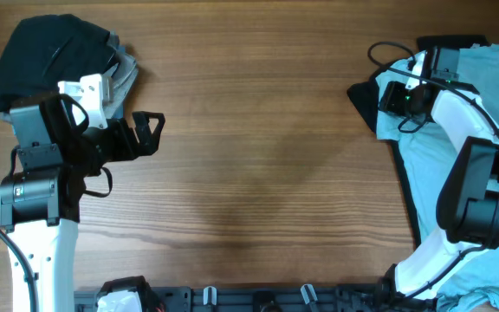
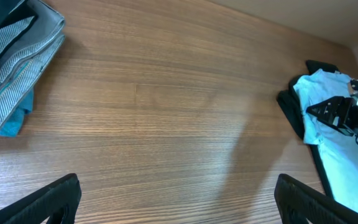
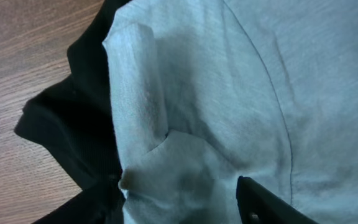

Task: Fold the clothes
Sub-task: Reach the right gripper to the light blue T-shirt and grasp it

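While atop black shirt (image 3: 61, 124), pale-blue T-shirt (image 3: 229, 93) under right hand (image 3: 179, 202).

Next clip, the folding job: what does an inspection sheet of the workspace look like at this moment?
Surface: wooden table, no spills seen.
Job's things: light-blue T-shirt lies over a black shirt at the right. In a pile at far left, a black piece sits on striped grey pieces, with a blue piece peeking out underneath.
Clutter: nothing seen.
Claws: left claw is open above bare wood and holds nothing. Right claw is at the T-shirt's edge; it is partly open; whether it is closing cannot be told.
Cables: black cable loops beside the right arm.
Surroundings: dark rail runs along the near edge.
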Available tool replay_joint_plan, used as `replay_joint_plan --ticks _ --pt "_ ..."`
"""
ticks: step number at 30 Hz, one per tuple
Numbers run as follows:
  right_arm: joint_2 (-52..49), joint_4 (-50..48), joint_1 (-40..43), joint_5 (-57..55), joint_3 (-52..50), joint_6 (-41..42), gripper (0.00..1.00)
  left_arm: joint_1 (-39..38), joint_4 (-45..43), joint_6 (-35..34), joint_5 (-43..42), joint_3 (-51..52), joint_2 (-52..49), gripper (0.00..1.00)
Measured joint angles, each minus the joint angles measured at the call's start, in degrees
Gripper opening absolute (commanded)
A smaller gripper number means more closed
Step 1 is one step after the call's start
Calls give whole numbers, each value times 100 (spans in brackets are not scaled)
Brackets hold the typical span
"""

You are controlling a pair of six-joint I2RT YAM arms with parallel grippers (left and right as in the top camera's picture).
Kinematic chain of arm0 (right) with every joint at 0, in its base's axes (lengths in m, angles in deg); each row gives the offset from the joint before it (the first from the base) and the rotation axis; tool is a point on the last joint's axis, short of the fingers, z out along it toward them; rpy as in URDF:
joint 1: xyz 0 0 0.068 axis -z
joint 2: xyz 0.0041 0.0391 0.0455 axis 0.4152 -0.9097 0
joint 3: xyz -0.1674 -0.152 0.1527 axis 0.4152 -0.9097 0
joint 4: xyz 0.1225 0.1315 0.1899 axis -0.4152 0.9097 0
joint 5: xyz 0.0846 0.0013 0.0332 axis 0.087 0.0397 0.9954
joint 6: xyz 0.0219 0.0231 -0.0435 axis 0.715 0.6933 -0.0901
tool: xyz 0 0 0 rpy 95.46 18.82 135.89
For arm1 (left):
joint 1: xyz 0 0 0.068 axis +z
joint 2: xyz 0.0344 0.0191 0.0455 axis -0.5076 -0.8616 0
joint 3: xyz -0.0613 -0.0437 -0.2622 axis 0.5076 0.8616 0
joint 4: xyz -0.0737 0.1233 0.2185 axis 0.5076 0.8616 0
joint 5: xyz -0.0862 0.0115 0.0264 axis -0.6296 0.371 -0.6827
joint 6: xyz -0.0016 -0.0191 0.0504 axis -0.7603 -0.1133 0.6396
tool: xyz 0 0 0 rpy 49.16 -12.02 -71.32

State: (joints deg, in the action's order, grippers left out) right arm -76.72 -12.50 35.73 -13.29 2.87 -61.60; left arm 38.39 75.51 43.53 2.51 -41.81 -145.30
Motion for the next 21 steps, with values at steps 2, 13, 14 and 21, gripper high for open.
replay_joint_plan --ticks 2,13,14,21 --pt "-20 0 0 0 0 -44 57 0 0 0 0 0 0 100" --pt "-28 262 -26 -157 0 -514 29 0 59 2 -2 0 0 100" --pt "-28 260 -26 -181 0 -522 11 0 66 0 0 0 0 100" --pt "-26 343 20 -238 46 -398 4 0 96 0 -2 0 0 100"
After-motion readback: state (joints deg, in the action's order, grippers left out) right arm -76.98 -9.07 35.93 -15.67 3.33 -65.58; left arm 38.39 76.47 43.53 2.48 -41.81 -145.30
